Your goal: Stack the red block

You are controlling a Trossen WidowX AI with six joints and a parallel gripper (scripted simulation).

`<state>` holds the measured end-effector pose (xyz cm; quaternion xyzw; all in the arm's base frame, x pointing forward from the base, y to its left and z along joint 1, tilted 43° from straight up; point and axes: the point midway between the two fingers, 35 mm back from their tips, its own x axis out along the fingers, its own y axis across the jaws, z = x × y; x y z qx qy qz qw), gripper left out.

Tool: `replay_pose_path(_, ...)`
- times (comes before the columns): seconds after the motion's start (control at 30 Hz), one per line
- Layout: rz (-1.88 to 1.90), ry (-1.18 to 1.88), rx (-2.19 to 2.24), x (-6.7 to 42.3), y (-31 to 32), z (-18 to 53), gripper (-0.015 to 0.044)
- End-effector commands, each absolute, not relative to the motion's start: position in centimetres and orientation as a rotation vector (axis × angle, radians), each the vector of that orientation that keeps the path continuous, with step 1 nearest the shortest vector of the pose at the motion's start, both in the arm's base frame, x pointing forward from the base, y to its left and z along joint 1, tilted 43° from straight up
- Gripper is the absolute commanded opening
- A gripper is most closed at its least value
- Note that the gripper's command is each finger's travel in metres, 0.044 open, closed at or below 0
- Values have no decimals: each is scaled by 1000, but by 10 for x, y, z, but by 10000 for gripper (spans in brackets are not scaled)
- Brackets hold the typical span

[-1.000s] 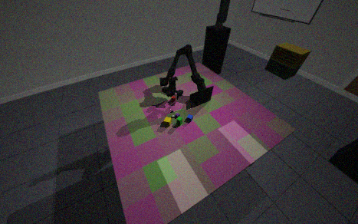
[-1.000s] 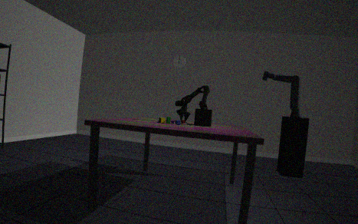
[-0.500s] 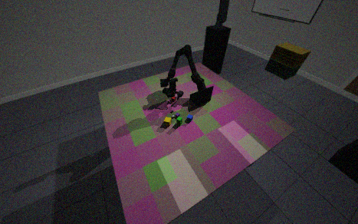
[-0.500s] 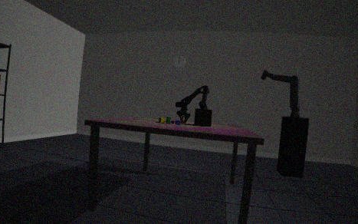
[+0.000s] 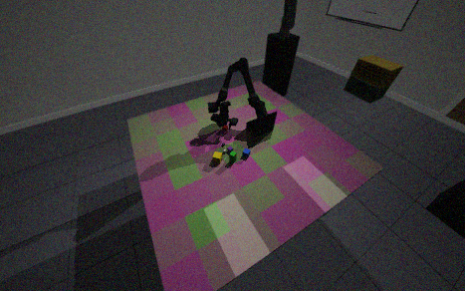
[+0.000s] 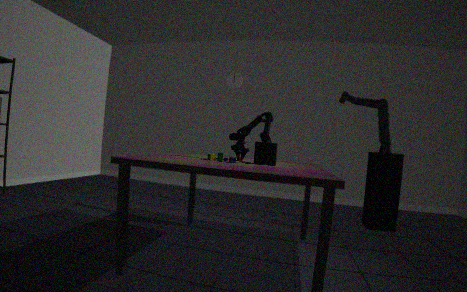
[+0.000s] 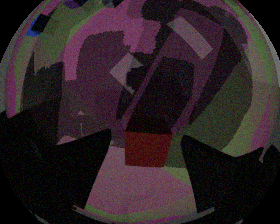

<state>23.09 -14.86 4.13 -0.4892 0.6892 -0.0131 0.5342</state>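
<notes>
The red block (image 7: pixel 147 149) (image 5: pixel 225 128) lies on the patchwork table top, right between my gripper's fingers. My gripper (image 7: pixel 147 137) (image 5: pixel 225 127) (image 6: pixel 239 154) is down at the block, its fingers standing partly closed with a narrow gap on each side of the block, not clamped on it. The green tower (image 5: pixel 232 155) (image 6: pixel 220 156) stands upright a short way in front of the gripper, toward the middle of the table.
A yellow block (image 5: pixel 217 154), a purple block (image 5: pixel 230 148) and a blue block (image 5: pixel 246 151) (image 7: pixel 38 24) stand close around the green tower. The arm's base (image 5: pixel 262 129) is behind them. A second arm on a pedestal (image 5: pixel 280 55) stands off the table.
</notes>
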Motion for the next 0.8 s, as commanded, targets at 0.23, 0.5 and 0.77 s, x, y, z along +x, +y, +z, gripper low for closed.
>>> replay_pose_path(0.23, -23, 1643, -1166, 231, -148, 40, 105)
replay_pose_path(0.5, -22, 1643, -1165, 231, -142, 46, 0)
replay_pose_path(0.77, -21, 1643, -1164, 230, -121, 70, 0)
